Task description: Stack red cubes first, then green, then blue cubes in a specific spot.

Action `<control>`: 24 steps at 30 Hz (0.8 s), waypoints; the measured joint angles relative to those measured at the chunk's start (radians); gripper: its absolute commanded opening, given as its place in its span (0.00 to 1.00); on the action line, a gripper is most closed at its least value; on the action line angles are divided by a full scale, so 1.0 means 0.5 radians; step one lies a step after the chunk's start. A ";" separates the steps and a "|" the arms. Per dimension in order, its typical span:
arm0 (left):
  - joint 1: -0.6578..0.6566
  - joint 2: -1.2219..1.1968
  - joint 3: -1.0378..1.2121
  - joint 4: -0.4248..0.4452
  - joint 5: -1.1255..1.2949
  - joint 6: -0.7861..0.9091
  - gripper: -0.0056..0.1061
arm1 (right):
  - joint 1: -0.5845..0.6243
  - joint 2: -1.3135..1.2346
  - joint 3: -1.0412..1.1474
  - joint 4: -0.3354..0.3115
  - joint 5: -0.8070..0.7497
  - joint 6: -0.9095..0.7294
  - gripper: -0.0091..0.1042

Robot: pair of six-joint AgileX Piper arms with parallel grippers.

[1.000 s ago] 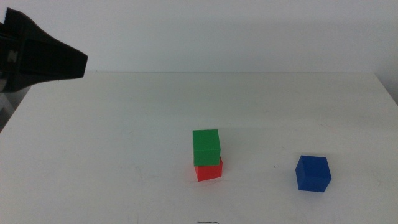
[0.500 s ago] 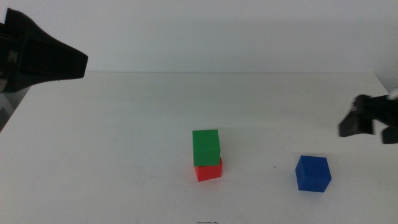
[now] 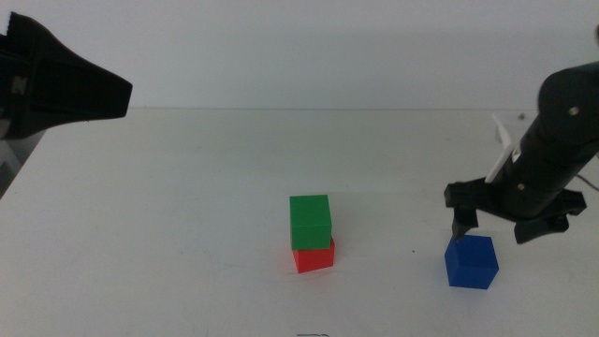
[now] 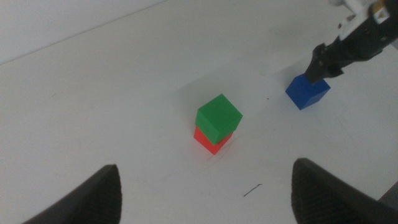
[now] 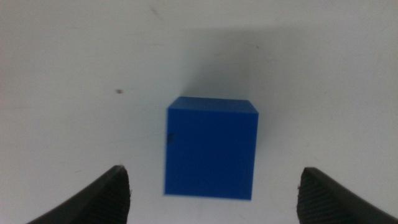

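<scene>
The green cube [image 3: 310, 221] sits on the red cube [image 3: 315, 256] near the table's middle front; the same stack shows in the left wrist view as green cube [image 4: 219, 115] over red cube [image 4: 209, 140]. The blue cube [image 3: 471, 262] rests alone on the white tabletop to the right. My right gripper [image 3: 491, 230] hovers open just above it, one jaw to each side. The right wrist view looks straight down on the blue cube [image 5: 211, 146], centred between the jaws of the right gripper [image 5: 212, 172]. My left gripper [image 4: 205, 167] waits open, raised at the far left.
The white table [image 3: 187, 206] ends at its back edge against a pale wall. A tiny dark speck [image 3: 414, 251] lies between the stack and the blue cube. The left arm's dark body [image 3: 65, 84] fills the upper left corner.
My right arm has come in from the right edge and dropped over the blue cube. The cubes and the left arm have not moved.
</scene>
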 measured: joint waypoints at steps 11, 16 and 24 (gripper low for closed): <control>0.000 0.000 0.000 0.000 0.000 0.000 0.89 | 0.000 0.250 -0.011 -0.002 -0.113 0.067 0.78; 0.000 0.000 0.000 0.000 0.000 0.000 0.89 | 0.000 0.310 -0.010 0.000 -0.140 0.075 0.76; 0.000 0.000 0.000 0.000 0.000 0.000 0.89 | 0.000 0.358 -0.010 0.006 -0.142 0.088 0.60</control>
